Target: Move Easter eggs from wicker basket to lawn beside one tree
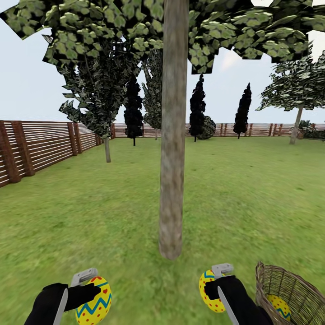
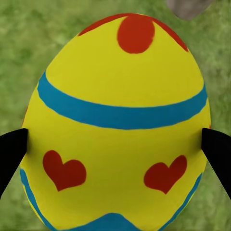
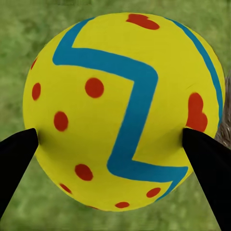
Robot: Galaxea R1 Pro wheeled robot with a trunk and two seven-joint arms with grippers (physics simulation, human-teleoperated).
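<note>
Lawn point(image 1: 253, 189) stretches to a slatted fence point(image 1: 40, 144) in a simulated garden, where a pale, bare-trunked tree point(image 1: 173, 158) rises dead ahead of the robot, its foot just beyond and between the two arms. Dark cone-shaped trees point(image 1: 197, 106) and a second leafy tree stand well back by the fence.

Low at the right sits the wicker basket point(image 1: 289, 289), upright on the grass and just beside the right arm; one egg point(image 1: 280, 307) lies inside it (the only thing seen in it).

Left gripper point(image 1: 92, 293) is clenched on a heart-painted egg point(image 2: 118, 125), its black fingers point(image 2: 10, 154) pressing the egg's two sides. Right gripper point(image 1: 214, 289) is likewise clamped on a dotted zigzag egg point(image 3: 122, 110). Both eggs hang above grass, the trunk ahead of each and roughly as near to one arm as to the other, with each egg's long axis running roughly up and down in the head view.

Judged from this, two eggs are ready to be lowered near the trunk's foot, and the third waits in the basket, nearer the right arm.
</note>
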